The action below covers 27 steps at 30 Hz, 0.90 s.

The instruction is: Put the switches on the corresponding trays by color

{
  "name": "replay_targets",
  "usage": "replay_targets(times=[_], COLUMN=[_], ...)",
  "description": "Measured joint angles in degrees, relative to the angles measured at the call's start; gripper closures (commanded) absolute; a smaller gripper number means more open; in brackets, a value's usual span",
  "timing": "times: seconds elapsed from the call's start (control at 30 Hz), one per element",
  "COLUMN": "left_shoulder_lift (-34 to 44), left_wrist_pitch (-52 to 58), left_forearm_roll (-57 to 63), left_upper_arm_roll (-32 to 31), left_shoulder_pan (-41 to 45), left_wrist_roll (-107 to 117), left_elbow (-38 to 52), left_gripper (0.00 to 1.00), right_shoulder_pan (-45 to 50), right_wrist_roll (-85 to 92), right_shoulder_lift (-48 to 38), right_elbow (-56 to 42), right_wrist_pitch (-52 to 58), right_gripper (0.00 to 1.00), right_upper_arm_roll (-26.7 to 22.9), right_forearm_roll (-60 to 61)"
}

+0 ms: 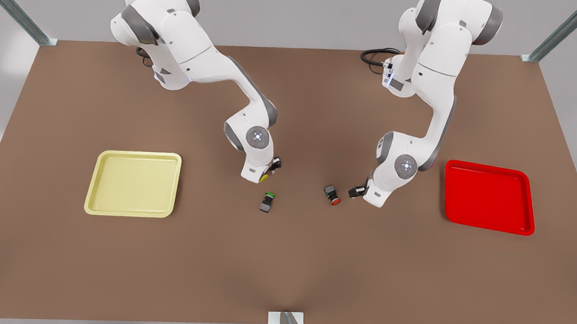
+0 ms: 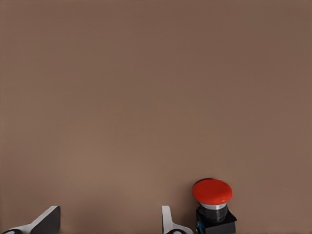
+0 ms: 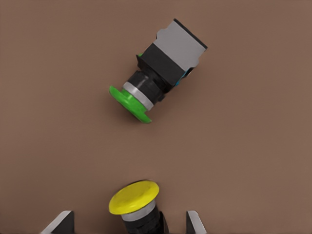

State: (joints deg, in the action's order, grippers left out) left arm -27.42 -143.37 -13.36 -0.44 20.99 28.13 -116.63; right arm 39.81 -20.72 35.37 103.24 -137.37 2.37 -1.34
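Right wrist view: our right gripper (image 3: 129, 222) straddles the yellow switch (image 3: 134, 197), fingers spread, ungrasped. Left gripper (image 2: 109, 222), open, empty, sits beside the red switch (image 2: 212, 195). Next: close, lift.

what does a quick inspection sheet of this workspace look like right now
surface: brown table, flat.
job's things: yellow switch, green switch and red switch lie mid-table; yellow tray and red tray hold nothing.
clutter: nothing seen.
grippers: right gripper fingers open either side of the yellow switch; left gripper open beside the red switch.
cables: black cable by one arm's base.
surroundings: metal frame posts, grey walls.
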Motion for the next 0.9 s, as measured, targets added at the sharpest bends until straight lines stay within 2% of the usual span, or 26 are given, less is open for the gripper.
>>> replay_targets(times=[0.23,0.4,0.73,0.9], left_shoulder_lift=[-2.10,-0.84,7.16,8.50], left_wrist_pitch=[-2.60,-2.01,-3.61,-4.24], left_forearm_roll=[0.25,0.28,0.12,-0.01], left_upper_arm_roll=[0.09,-0.07,-0.17,-1.08], left_shoulder_pan=[0.28,0.11,-0.85,-0.06], left_wrist_roll=[-0.01,0.08,0.06,0.56], left_elbow=[-0.09,-0.46,-10.42,-13.78], left_gripper=[0.00,0.00,0.00,0.00], right_shoulder_pan=[1.05,1.23,1.13,1.14], right_wrist_roll=[1.83,1.73,1.65,0.62], right_shoulder_lift=[0.82,1.45,3.13,3.48], right_elbow=[-0.21,-0.23,-0.32,-0.41], right_wrist_pitch=[0.46,0.26,0.00,-0.09], right_gripper=[0.00,0.00,0.00,0.00], right_upper_arm_roll=[0.00,0.00,-0.34,-0.43], right_forearm_roll=[-0.07,-0.07,-0.07,0.02])
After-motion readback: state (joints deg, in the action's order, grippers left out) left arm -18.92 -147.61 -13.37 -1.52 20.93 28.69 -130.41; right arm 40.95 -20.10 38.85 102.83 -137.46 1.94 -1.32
